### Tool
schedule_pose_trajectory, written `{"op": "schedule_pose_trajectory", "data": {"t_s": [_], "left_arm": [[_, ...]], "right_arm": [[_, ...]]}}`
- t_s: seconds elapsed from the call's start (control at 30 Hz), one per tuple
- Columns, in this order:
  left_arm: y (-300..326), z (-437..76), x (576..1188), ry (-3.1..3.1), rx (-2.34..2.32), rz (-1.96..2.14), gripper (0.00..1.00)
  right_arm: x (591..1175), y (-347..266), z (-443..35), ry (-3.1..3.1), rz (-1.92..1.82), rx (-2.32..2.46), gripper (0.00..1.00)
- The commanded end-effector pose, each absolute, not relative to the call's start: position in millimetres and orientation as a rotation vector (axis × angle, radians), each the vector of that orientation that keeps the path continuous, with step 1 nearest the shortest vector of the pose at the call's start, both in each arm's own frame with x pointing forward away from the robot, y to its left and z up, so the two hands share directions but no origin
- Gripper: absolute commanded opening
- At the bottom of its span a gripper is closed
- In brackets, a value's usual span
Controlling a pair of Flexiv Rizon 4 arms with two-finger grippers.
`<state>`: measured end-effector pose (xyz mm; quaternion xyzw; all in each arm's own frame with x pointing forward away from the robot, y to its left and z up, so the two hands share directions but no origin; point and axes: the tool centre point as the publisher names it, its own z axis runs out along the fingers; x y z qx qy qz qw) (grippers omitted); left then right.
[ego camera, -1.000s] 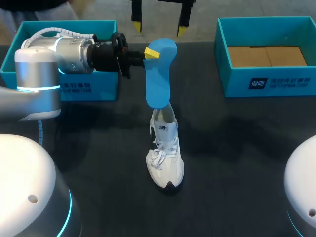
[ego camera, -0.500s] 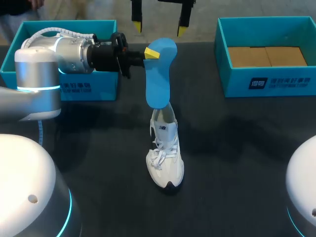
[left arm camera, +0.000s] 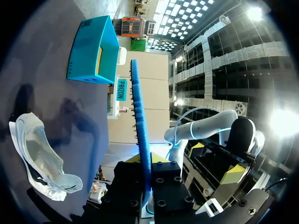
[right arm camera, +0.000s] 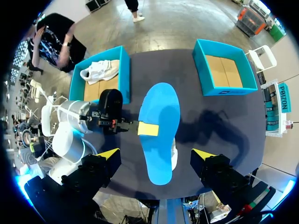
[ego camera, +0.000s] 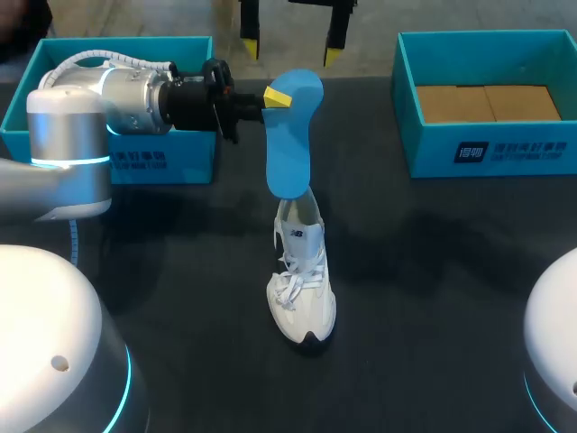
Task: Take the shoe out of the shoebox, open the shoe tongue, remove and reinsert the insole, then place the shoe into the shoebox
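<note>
Black and matte, the worktop [ego camera: 451, 298] carries two teal shoeboxes well apart. The shoebox at our right [ego camera: 487, 149] shows only bare cardboard inside. The shoebox at our left [ego camera: 180, 162] sits behind our left arm, and the right wrist view shows a second white shoe [right arm camera: 100, 71] lying in it.

Between the boxes the white shoe [ego camera: 302, 289] stands alone on its sole, laces loose and toe towards us. The blue insole [ego camera: 290, 144] hangs above it, long axis nearly upright. Its lower end overlaps the heel opening in the head view, though it is held well clear of the shoe.

Our left claw [ego camera: 273, 97] is closed on the insole's upper part, one yellow tip flat against the blue face. In the left wrist view the insole runs edge-on between the fingers. Our right claw [ego camera: 290, 47] hangs high over the far side of the worktop, fingers spread wide and holding nothing.

We judge reinsertion to be the step in hand. Nothing braces the shoe, so a downward push could tip it or make it skid. The insole is thin and gripped only near one end, so it may fold against the collar instead of sliding forward. It may also twist in the pinch and enter crooked, and loose laces or the tongue could block the opening.
</note>
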<state>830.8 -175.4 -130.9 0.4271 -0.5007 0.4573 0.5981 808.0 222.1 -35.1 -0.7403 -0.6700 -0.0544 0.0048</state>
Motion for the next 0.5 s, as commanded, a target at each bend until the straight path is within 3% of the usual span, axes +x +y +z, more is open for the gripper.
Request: {"op": "schedule_pose_trajectory", "data": {"t_s": [0.03,0.5], "left_arm": [[-175,-131,831,-1.163,0.992,1.060,0.00],[-175,-131,831,-1.163,0.992,1.060,0.00]], "right_arm": [[809,222,-35,-2.097,-0.168,-2.320,1.00],[808,193,-31,-2.070,-0.399,-2.078,1.00]]}}
